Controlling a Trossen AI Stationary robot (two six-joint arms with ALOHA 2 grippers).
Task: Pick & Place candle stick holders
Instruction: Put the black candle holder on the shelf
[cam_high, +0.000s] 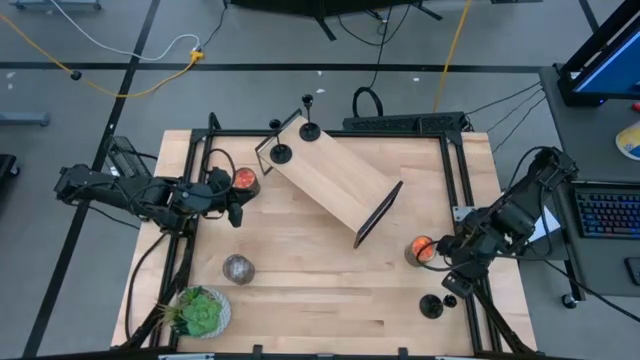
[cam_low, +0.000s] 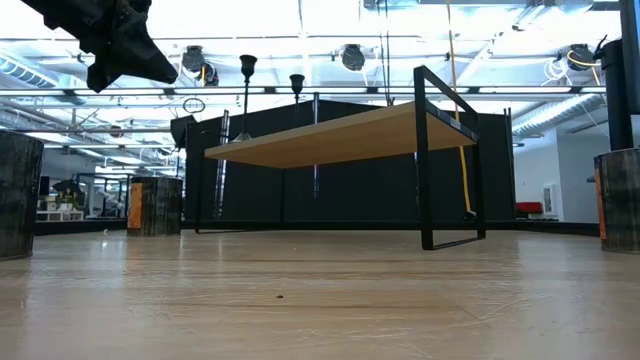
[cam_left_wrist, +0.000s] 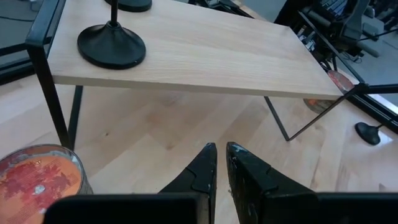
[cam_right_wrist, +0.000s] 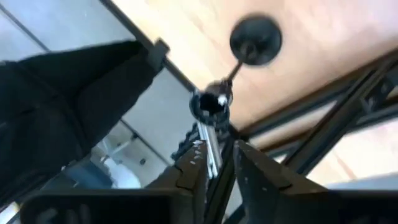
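Observation:
Two black candle stick holders (cam_high: 281, 153) (cam_high: 310, 130) stand by their round bases on the far-left end of a small wooden stand (cam_high: 335, 180); one base (cam_left_wrist: 112, 45) shows in the left wrist view. A third holder (cam_high: 431, 305) stands upright on the table near the right front corner. My right gripper (cam_right_wrist: 222, 163) hovers above it, pointing down, fingers slightly parted just short of the holder's cup top (cam_right_wrist: 211, 102); its base (cam_right_wrist: 255, 40) rests on the wood. My left gripper (cam_left_wrist: 221, 163) hangs shut and holding nothing at the table's left, facing the stand.
Glass jar candles stand at the left (cam_high: 244, 180) and right (cam_high: 420, 250). A grey round jar (cam_high: 238, 268) and a leafy plant (cam_high: 200, 312) sit near the front left. The stand's black frame leg (cam_high: 378, 215) reaches toward the right candle. A black rail (cam_high: 470, 200) borders the table.

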